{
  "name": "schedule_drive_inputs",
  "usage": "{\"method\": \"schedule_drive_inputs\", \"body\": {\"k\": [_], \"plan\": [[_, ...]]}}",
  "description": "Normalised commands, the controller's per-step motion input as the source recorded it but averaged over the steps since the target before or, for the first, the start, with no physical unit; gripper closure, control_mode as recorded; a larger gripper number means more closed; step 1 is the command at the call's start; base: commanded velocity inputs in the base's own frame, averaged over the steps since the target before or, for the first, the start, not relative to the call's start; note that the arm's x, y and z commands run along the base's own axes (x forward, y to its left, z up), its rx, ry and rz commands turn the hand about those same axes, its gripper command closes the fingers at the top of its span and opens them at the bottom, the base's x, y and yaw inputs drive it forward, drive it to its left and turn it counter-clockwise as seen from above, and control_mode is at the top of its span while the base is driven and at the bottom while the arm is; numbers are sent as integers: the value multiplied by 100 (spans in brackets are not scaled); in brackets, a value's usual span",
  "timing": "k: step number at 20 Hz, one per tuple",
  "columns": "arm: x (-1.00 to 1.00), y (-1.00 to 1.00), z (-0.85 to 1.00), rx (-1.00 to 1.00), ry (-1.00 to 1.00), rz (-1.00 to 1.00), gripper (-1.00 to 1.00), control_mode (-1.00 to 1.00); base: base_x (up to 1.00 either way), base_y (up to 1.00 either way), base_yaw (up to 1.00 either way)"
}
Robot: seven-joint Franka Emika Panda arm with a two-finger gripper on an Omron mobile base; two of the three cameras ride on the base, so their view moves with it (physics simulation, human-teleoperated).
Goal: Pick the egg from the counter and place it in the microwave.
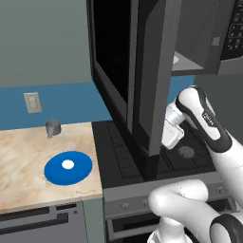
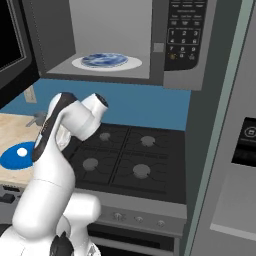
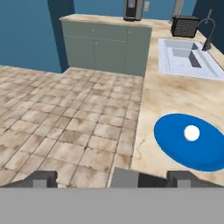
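The egg (image 1: 68, 164) is a tiny white ball resting on a flat blue plate (image 1: 52, 173) on the beige marble counter (image 1: 19, 152). It also shows as the egg (image 3: 191, 132) to the upper right of my gripper (image 3: 114, 180), well away from it. The gripper is open, its fingertips (image 3: 43, 178) far apart with nothing between them. The microwave (image 2: 185, 45) hangs above the stove with its door (image 1: 118, 61) swung open. Its grey inside holds a white turntable with a blue-patterned dish (image 2: 105, 60). The egg (image 2: 22, 151) lies left of my arm.
A small grey metal cup (image 1: 53, 126) stands at the back of the counter near a wall outlet (image 1: 32, 102). The black stove top (image 2: 125, 155) lies under the arm. A sink (image 3: 188, 57) is set further along the counter. A tall fridge (image 2: 235, 150) stands on the right.
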Motion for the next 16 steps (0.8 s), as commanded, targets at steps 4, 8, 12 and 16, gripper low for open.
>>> {"method": "schedule_drive_inputs", "body": {"k": [4, 8, 12, 16], "plan": [[1, 34, -22, 12, -6, 2, -100, -100, 0, 0, 0], [0, 20, -39, 17, -3, -2, -100, -100, 0, 0, 0], [10, 49, -49, 13, -6, -10, -100, -100, 0, 0, 0], [51, 57, -49, 2, 4, -5, -100, -100, 0, 0, 0]]}}
